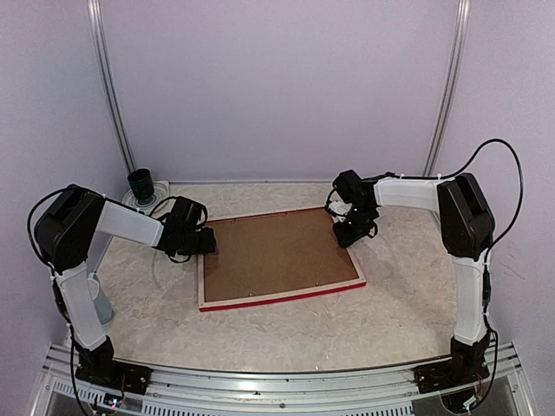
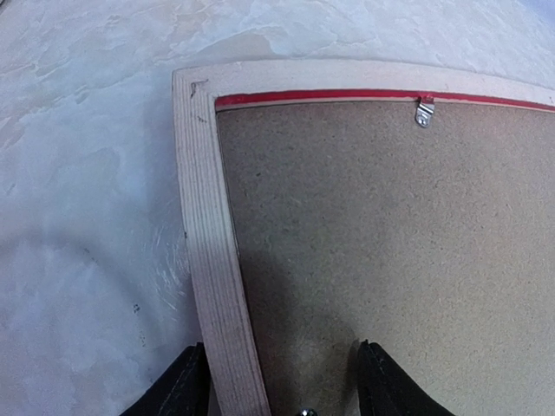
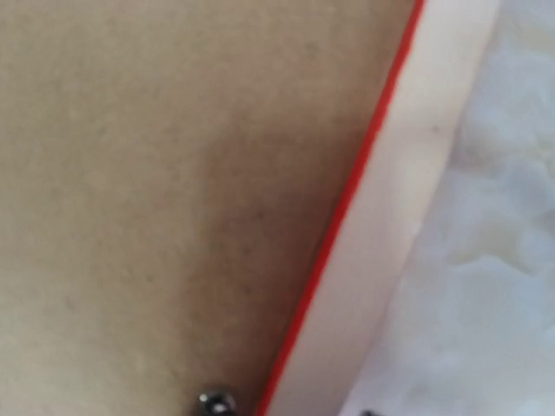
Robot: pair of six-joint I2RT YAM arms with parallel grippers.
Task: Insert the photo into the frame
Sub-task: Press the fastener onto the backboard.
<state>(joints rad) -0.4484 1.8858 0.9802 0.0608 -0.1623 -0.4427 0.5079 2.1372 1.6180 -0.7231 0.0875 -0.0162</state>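
The left gripper (image 2: 279,381) stands open, one finger outside and one inside the 9 o'clock rail of the frame (image 2: 208,225). The right gripper (image 1: 354,230) hangs low over the 2 o'clock corner, and its jaws are parted. The frame lies face down mid-table (image 1: 260,334) with the brown backing board (image 1: 273,256) seated in it and the photo out of sight, presumably beneath. To do the fastening well, I'd keep the left rail pinned so nothing slides, and press flat on the board near each metal tab (image 2: 424,112).
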